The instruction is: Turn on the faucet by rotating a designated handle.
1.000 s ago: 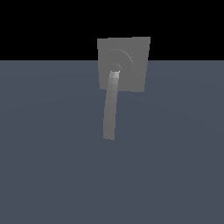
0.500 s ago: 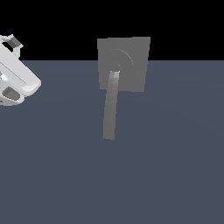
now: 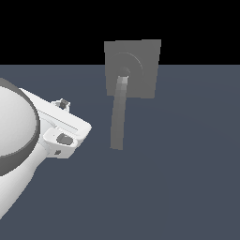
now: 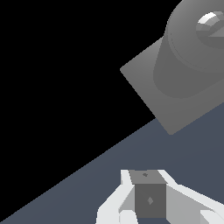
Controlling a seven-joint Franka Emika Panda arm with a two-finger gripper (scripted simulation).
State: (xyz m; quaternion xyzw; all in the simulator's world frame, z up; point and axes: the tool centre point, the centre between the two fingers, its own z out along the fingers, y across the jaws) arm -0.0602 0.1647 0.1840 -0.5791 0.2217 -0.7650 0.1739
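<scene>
The faucet [image 3: 140,61] is a matte grey square plate with raised rings, standing at the back of the dark floor. Its handle [image 3: 119,117], a long slim grey bar that is lighter at the root, hangs down from the plate's centre towards the front. My gripper [image 3: 62,103] comes in from the exterior view's left, well apart from the handle and touching nothing. In the wrist view the gripper [image 4: 148,194] shows its grey pads pressed together with no gap and nothing held. The faucet [image 4: 157,96] fills that view's corner, where only a light patch of the handle [image 4: 209,22] shows.
The glossy white arm [image 3: 18,154] bulks large at the exterior view's left edge. The dark blue-grey floor [image 3: 187,187] spreads around the faucet, with black background behind it.
The arm was out of view a second ago, showed at the far left half a second ago, and now reaches much closer to the handle. The faucet and handle have not moved.
</scene>
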